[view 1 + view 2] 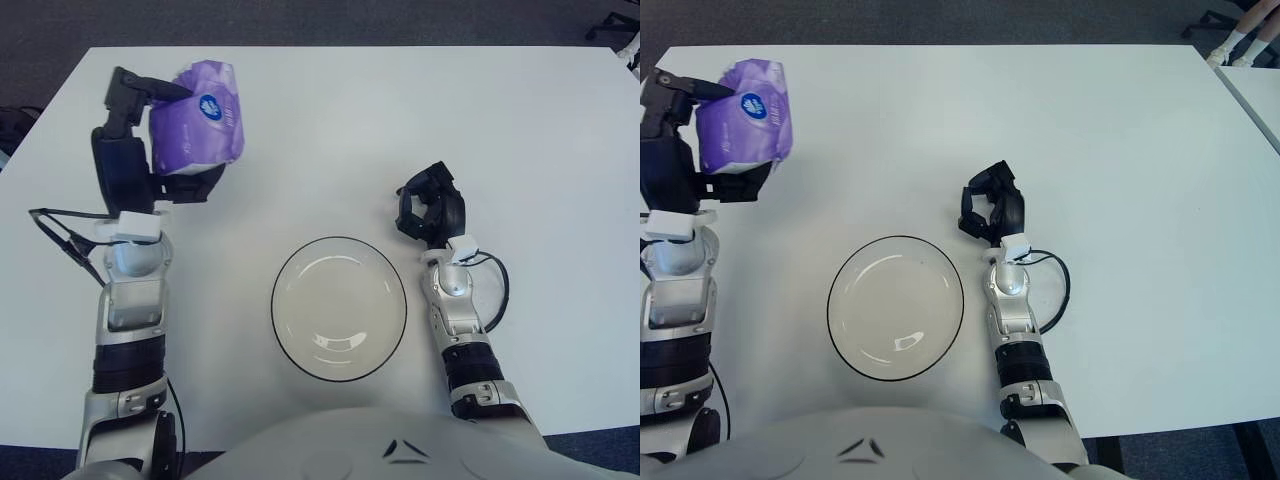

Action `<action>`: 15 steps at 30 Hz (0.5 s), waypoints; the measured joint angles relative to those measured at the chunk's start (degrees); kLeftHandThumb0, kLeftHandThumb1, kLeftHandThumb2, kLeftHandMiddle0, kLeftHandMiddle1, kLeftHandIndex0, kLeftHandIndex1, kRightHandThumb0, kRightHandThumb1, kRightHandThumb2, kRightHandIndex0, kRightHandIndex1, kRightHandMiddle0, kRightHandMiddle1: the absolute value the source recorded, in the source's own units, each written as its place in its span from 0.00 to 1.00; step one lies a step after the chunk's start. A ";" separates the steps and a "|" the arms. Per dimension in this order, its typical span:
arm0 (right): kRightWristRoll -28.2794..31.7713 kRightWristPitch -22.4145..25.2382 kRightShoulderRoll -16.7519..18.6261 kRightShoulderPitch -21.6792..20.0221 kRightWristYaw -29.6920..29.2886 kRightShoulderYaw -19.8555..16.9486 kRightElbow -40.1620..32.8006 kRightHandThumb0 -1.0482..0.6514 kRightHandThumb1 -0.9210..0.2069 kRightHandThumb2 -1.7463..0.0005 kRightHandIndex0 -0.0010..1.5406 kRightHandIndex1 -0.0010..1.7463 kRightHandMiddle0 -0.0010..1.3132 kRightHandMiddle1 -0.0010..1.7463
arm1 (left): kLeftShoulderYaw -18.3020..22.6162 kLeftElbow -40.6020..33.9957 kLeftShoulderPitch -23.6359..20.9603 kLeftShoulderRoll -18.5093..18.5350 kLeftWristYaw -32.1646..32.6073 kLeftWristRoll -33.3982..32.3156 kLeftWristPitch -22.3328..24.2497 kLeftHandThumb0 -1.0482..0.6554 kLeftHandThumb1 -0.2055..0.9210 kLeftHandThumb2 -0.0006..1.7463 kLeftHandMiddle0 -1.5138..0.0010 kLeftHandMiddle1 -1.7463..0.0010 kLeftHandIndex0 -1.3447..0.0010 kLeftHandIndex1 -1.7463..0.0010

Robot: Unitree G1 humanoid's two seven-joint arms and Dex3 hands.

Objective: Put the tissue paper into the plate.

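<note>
My left hand (160, 140) is shut on a purple pack of tissue paper (197, 118) and holds it over the left part of the white table, up and to the left of the plate. The pack also shows in the right eye view (744, 115). The plate (339, 308) is a round white dish with a dark rim, near the table's front edge at the middle, with nothing in it. My right hand (430, 205) shows just right of the plate, fingers curled and holding nothing.
The white table (400, 110) fills most of the view, with dark floor beyond its far edge. A black cable (60, 232) hangs by my left forearm. A second table edge (1255, 95) shows at the far right.
</note>
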 measured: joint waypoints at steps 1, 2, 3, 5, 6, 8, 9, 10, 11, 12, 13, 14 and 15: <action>-0.07 0.00 0.01 -0.04 -0.17 0.01 0.05 0.37 0.35 0.39 0.49 0.85 0.34 1.00 | -1.22 -0.44 0.27 -0.43 -0.74 -0.34 -0.47 0.23 0.16 1.00 0.09 0.00 0.32 0.00; -0.12 0.00 0.04 -0.11 -0.33 0.04 0.12 0.37 0.35 0.39 0.49 0.85 0.34 1.00 | -2.66 -0.82 0.60 -0.58 -2.36 -1.28 -1.05 0.23 0.16 1.00 0.09 0.00 0.32 0.00; -0.15 0.00 0.10 -0.19 -0.41 0.10 0.18 0.37 0.35 0.39 0.49 0.85 0.34 1.00 | -3.83 -1.10 0.87 -0.54 -3.96 -2.22 -1.48 0.23 0.16 1.00 0.09 0.00 0.32 0.00; -0.17 0.00 0.24 -0.32 -0.67 0.23 0.29 0.37 0.35 0.39 0.49 0.86 0.34 1.00 | -5.80 -1.56 1.34 -0.27 -7.40 -4.35 -2.18 0.23 0.16 1.00 0.09 0.00 0.32 0.00; -0.17 0.00 0.27 -0.34 -0.79 0.25 0.30 0.37 0.35 0.39 0.49 0.86 0.34 1.00 | -6.42 -1.77 1.46 -0.17 -8.73 -5.10 -2.35 0.23 0.16 1.00 0.08 0.00 0.32 0.00; -0.16 0.00 0.28 -0.40 -0.96 0.26 0.31 0.37 0.35 0.39 0.49 0.86 0.34 1.00 | -7.30 -2.85 1.83 0.00 -11.06 -6.01 -2.35 0.23 0.16 1.00 0.08 0.00 0.32 0.00; -0.16 0.00 0.26 -0.40 -1.01 0.25 0.31 0.37 0.35 0.39 0.49 0.86 0.34 1.00 | -7.59 -3.48 2.04 0.06 -11.79 -6.20 -2.36 0.23 0.16 1.00 0.08 0.00 0.32 0.00; -0.16 -0.01 0.24 -0.41 -1.02 0.25 0.33 0.37 0.35 0.39 0.49 0.86 0.34 1.00 | -7.88 -4.17 2.34 0.09 -12.55 -6.28 -2.38 0.23 0.16 1.00 0.08 0.00 0.32 0.00; -0.16 -0.02 0.22 -0.40 -1.03 0.25 0.36 0.37 0.35 0.39 0.49 0.86 0.34 1.00 | -8.11 -4.70 2.57 0.09 -13.03 -6.17 -2.52 0.23 0.16 1.00 0.08 0.00 0.32 0.00; -0.16 0.00 0.21 -0.40 -1.08 0.25 0.37 0.37 0.35 0.39 0.49 0.86 0.34 1.00 | -8.23 -4.93 2.76 0.09 -13.31 -5.89 -2.96 0.23 0.16 1.00 0.08 0.00 0.32 0.00; -0.18 0.05 0.21 -0.40 -1.15 0.25 0.37 0.37 0.35 0.39 0.49 0.86 0.34 1.00 | -8.28 -5.02 2.92 0.10 -13.50 -5.61 -3.56 0.23 0.16 1.00 0.08 0.00 0.32 0.00; -0.23 0.11 0.21 -0.39 -1.24 0.25 0.37 0.37 0.35 0.39 0.48 0.86 0.34 1.00 | -8.30 -5.02 3.11 0.11 -13.70 -5.45 -4.15 0.23 0.16 1.00 0.08 0.00 0.32 0.00; -0.32 0.23 0.21 -0.39 -1.41 0.25 0.37 0.37 0.35 0.39 0.48 0.86 0.34 1.00 | -8.30 -5.02 3.29 0.11 -13.87 -5.33 -4.65 0.23 0.16 1.00 0.08 0.00 0.32 0.00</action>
